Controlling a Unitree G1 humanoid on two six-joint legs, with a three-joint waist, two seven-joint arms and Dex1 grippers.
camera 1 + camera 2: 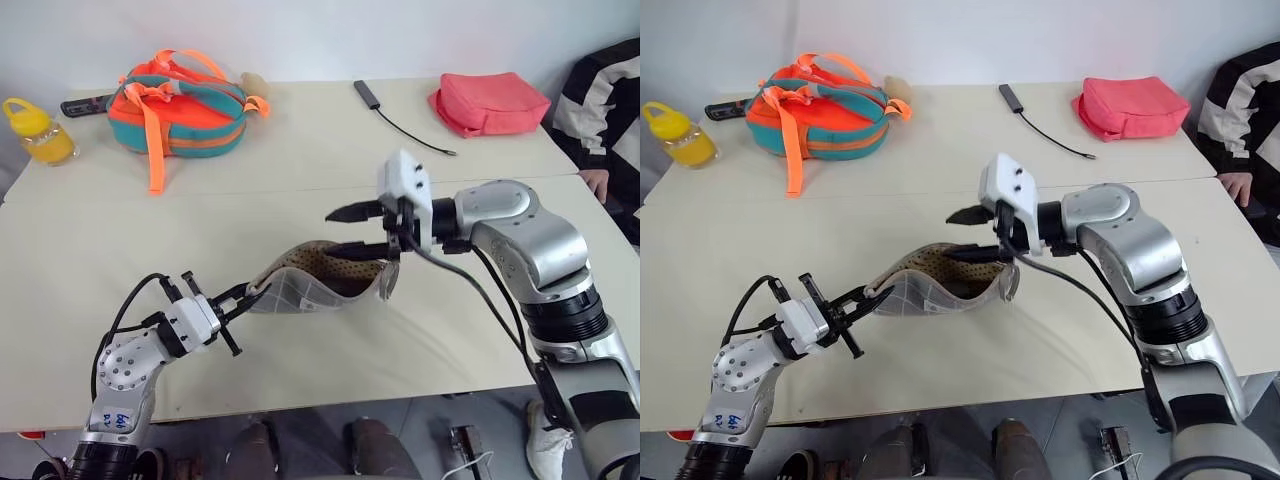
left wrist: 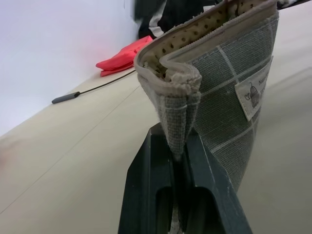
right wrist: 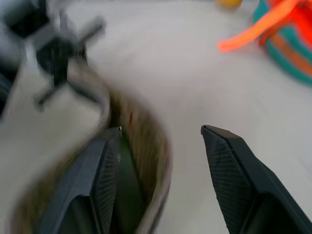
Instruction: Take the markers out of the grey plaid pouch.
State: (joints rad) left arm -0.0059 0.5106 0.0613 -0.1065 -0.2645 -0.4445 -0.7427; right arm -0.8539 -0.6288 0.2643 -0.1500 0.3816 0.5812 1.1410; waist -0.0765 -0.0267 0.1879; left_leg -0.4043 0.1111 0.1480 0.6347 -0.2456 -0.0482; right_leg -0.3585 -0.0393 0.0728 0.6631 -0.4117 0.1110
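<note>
The grey plaid pouch (image 1: 310, 292) hangs just above the table, sagging between my two grippers, its mouth open upward and its dotted beige lining (image 2: 214, 22) showing. My left gripper (image 1: 250, 293) is shut on the pouch's left end, pinching the folded fabric (image 2: 178, 122). My right gripper (image 1: 340, 232) stands open at the pouch's right end, pointing left. Its lower finger (image 3: 105, 165) reaches inside the mouth and its upper finger (image 3: 234, 170) stays outside, above the rim. The markers are hidden.
At the back of the table lie an orange-and-teal strapped bag (image 1: 180, 115), a yellow bottle (image 1: 35, 130), a black cable with a dongle (image 1: 400, 120) and a coral-red pouch (image 1: 488, 100). A person in a striped sleeve (image 1: 610, 100) sits at the right edge.
</note>
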